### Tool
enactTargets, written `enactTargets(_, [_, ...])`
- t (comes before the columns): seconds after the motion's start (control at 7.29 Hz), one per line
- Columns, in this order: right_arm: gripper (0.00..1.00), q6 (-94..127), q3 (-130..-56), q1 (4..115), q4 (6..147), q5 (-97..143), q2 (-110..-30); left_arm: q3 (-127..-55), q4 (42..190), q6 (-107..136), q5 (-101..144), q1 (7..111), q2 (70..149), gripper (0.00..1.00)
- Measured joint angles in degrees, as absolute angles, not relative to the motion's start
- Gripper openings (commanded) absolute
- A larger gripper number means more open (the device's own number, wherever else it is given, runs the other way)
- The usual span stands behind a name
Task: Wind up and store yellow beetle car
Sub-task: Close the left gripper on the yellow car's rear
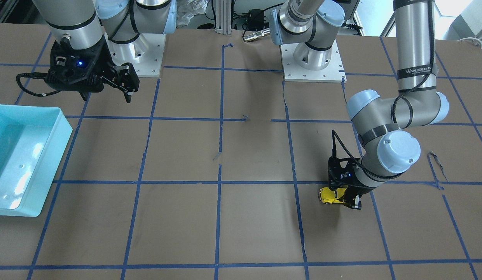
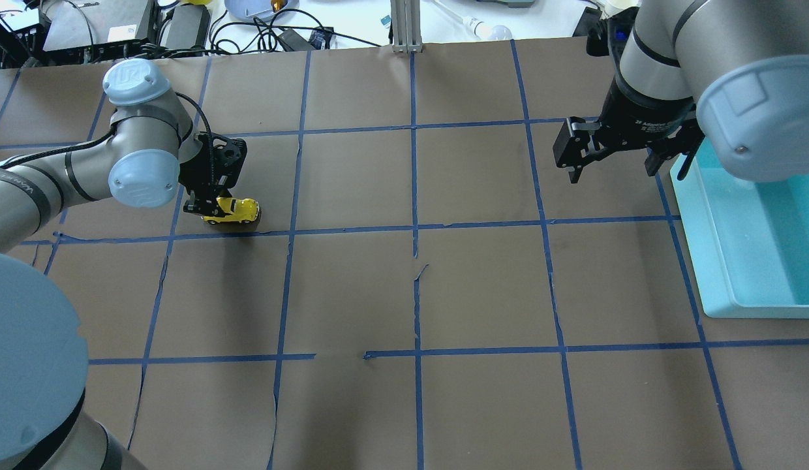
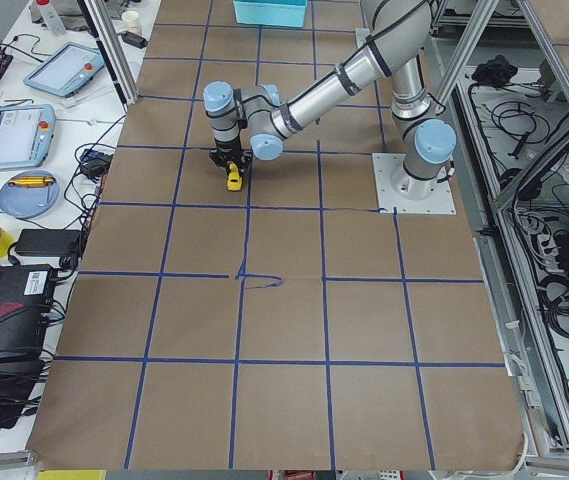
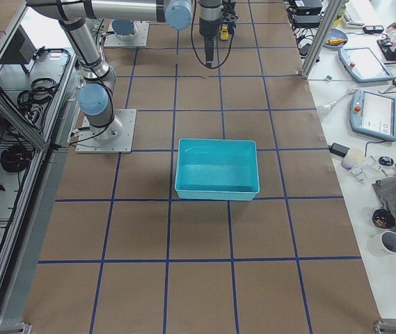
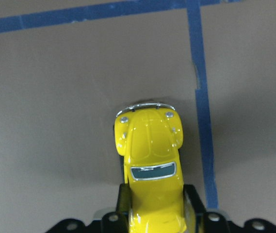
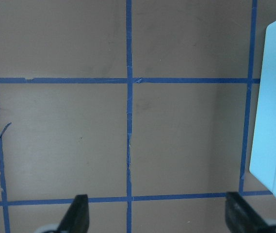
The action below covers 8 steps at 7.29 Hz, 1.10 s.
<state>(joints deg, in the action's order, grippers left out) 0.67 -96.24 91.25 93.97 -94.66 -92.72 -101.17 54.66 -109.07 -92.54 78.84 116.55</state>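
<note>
Front-facing view: the tiny glossy yellow beetle toy car [image 1: 327, 195] sits on the brown paper-covered table gridded with blue tape [image 1: 241, 225], lower right of centre. The left gripper [image 1: 344, 197] is over its rear. The right gripper [image 1: 107, 94] hangs at upper left, above a shallow turquoise plastic bin [image 1: 56, 147].

Overhead view: the car is left of centre, just above a tape line, nose pointing toward mid-table.

Left side view: only a yellow speck shows under the arm.

Right side view: the bin's hollow shows whole, well apart from the car.

Left wrist view: this shows the grasp, with fingers [image 5: 123, 204] pressed against both flanks behind the windscreen.

Right wrist view: the fingertips [image 6: 77, 216] are spread wide over bare paper.
</note>
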Motion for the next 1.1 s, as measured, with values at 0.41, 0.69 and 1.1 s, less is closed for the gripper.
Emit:
enactTargets(0.41, [1.00,0.76,-96.24,91.29,93.96,-94.58,-92.72,-101.06,54.25,-109.06,-92.76,78.76,116.92,0.00])
enactTargets(0.69, [1.00,0.81,-96.24,91.24,93.95,-94.63,-92.72,-101.02,54.12,-109.02,-92.86,77.56,117.02,0.00])
enactTargets(1.1, [1.00,0.80,-96.24,91.31,93.96,-94.66,-92.72,-101.09,54.12,-109.48,-92.88,75.01,117.07,0.00])
